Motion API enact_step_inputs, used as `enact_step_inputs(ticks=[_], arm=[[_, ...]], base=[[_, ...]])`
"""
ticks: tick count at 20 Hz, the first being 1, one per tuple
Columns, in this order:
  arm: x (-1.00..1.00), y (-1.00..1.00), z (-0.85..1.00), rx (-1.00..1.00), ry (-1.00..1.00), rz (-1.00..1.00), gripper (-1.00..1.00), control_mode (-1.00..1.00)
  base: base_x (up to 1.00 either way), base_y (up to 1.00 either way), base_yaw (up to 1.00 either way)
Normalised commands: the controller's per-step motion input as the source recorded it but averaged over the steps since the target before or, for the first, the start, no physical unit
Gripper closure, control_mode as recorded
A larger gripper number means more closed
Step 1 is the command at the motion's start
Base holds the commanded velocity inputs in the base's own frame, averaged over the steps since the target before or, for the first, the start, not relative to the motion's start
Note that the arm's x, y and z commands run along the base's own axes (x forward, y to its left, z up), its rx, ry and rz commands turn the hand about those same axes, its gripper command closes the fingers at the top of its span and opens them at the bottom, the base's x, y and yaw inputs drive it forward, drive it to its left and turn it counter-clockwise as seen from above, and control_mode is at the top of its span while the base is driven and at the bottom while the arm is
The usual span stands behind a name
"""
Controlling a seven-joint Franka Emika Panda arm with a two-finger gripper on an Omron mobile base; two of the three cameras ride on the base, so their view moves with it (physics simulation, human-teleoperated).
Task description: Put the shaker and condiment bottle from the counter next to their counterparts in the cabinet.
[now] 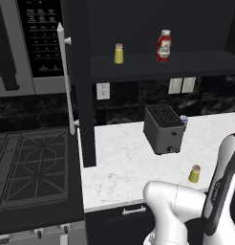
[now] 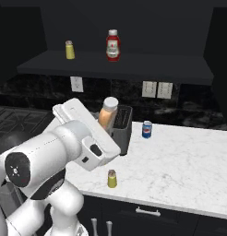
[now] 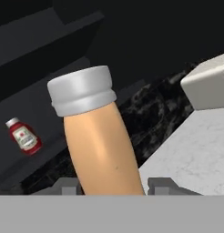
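Note:
My gripper [image 2: 105,124] is shut on the condiment bottle [image 2: 107,113], an orange-tan squeeze bottle with a pale cap. It is held off the counter [image 2: 180,156], tilted, in front of the toaster. In the hand view the bottle [image 3: 102,150] rises between my two fingertips [image 3: 66,185], gripper [image 3: 114,187]. The shaker [image 2: 112,179] [image 1: 195,173] stands near the counter's [image 1: 124,158] front edge. On the cabinet shelf [image 2: 134,65] [image 1: 196,62] stand the counterparts: a yellow shaker [image 2: 69,50] [image 1: 119,53] and a red ketchup bottle [image 2: 113,45] [image 1: 163,46] [image 3: 24,136].
A dark toaster [image 1: 163,129] sits mid-counter with a blue soda can [image 2: 146,129] beside it. The open cabinet door with its silver handle [image 1: 66,81] stands to the left, next to a stove [image 1: 33,167] and a microwave [image 1: 40,38].

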Motion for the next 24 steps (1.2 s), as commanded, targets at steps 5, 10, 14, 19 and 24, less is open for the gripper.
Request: enact_step_inputs(ticks=[5, 10, 14, 19, 24], arm=[[-0.84, 0.03, 0.92, -0.01, -0.01, 0.00, 1.00, -1.00], [-0.35, 0.51, 0.60, -0.15, 0.12, 0.01, 1.00, -1.00], [0.33, 0.87, -0.01, -0.32, 0.14, 0.13, 1.00, -1.00], [0.56, 0.03, 0.76, -0.05, 0.02, 0.01, 1.00, -1.00], [0.59, 0.04, 0.09, -0.01, -0.02, 0.06, 1.00, -1.00]], base=[[0.00, 0.00, 0.00], [0.00, 0.00, 0.00], [0.00, 0.00, 0.00], [0.00, 0.00, 0.00], [0.00, 0.00, 0.00]])
